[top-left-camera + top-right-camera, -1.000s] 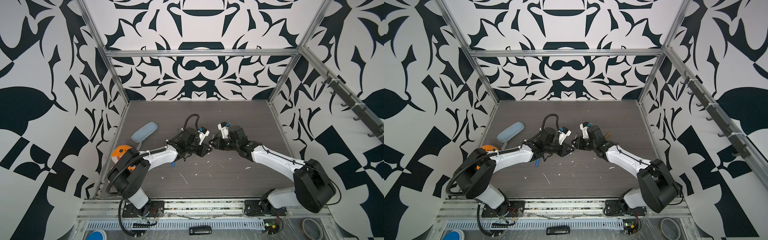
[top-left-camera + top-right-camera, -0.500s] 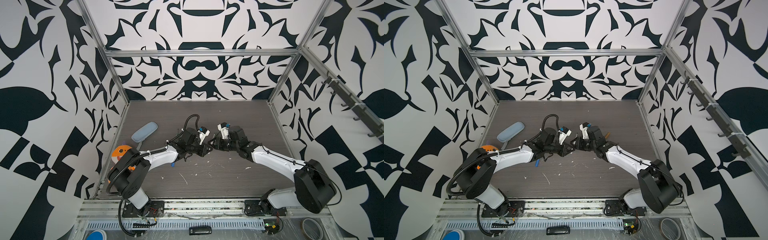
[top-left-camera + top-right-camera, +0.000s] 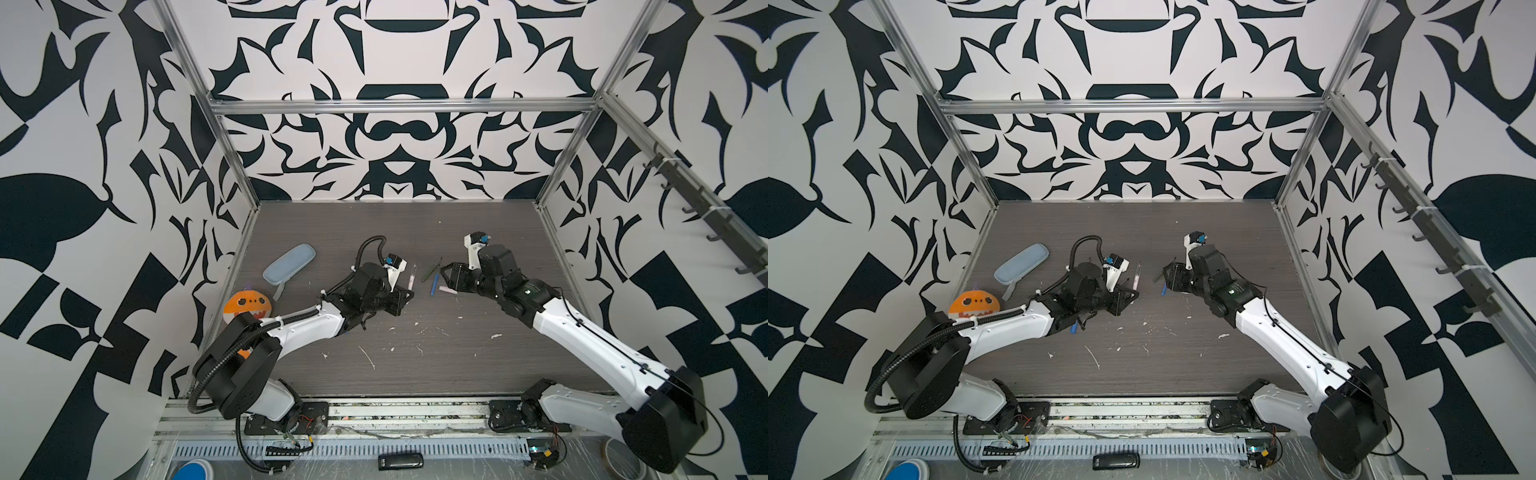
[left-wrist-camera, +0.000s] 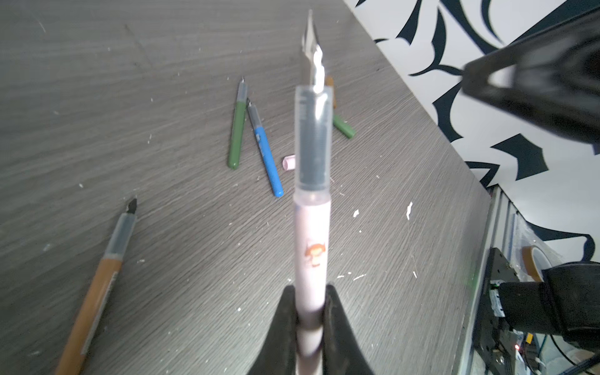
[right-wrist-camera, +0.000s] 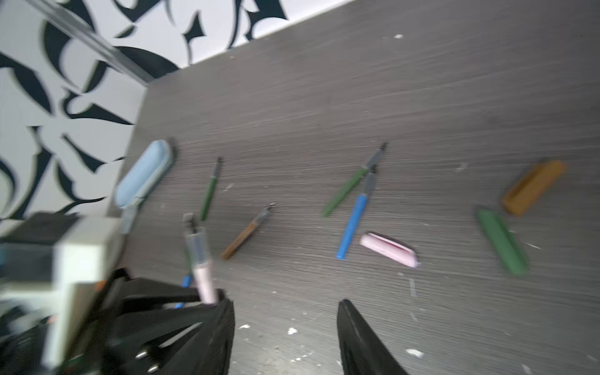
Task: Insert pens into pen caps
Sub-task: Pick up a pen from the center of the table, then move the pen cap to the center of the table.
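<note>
My left gripper (image 4: pixel 310 311) is shut on the back end of a pale pink pen (image 4: pixel 311 227), whose bare metal nib points away from the wrist. Both top views show the pen (image 3: pixel 411 277) sticking out of the left gripper (image 3: pixel 405 296). My right gripper (image 5: pixel 285 305) is open with nothing between its fingers and hangs over the table (image 3: pixel 445 276). A pink pen cap (image 5: pixel 388 249) lies on the table just beyond it, beside a blue pen (image 5: pixel 352 224) and a green pen (image 5: pixel 344 191). An orange-brown pen (image 5: pixel 246 233) and another green pen (image 5: pixel 209 191) lie nearer the left arm.
An orange-brown cap (image 5: pixel 532 188) and a green cap (image 5: pixel 501 242) lie side by side past the pink cap. A pale blue pencil case (image 3: pixel 289 264) and an orange toy (image 3: pixel 247 305) sit by the left wall. White flecks dot the table's front half.
My right gripper has opened from shut and drawn back to the right, so the gap between the two grippers has widened. The left gripper still holds the pink pen.
</note>
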Robot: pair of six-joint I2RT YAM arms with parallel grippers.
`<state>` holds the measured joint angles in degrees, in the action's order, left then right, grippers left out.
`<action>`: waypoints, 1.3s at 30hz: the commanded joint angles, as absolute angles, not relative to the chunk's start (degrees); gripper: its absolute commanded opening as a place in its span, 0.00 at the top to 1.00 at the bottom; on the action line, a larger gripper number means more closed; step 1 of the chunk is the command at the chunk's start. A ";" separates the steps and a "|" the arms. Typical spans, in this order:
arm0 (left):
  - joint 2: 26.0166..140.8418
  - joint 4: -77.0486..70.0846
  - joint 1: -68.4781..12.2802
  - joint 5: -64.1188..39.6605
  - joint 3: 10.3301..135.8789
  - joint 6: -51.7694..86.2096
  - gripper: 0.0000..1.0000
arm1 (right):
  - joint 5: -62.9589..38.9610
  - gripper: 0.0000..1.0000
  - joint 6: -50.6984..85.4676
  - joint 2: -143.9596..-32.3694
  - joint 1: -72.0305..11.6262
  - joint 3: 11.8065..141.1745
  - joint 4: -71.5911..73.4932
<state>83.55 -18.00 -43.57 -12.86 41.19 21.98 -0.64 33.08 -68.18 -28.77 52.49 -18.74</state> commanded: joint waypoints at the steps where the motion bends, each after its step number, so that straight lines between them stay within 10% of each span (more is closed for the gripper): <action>1: 81.73 -29.51 -43.68 -13.84 36.94 20.90 0.97 | 6.81 0.46 29.58 -72.55 -26.21 55.12 -26.11; 19: 74.66 -34.28 -45.77 -11.46 29.67 22.16 0.99 | 2.28 0.38 24.82 -100.65 -22.85 67.34 -25.96; 39: 69.53 -30.52 -47.26 -10.25 26.63 22.73 0.98 | 2.11 0.41 22.78 -102.88 -25.35 63.28 -24.86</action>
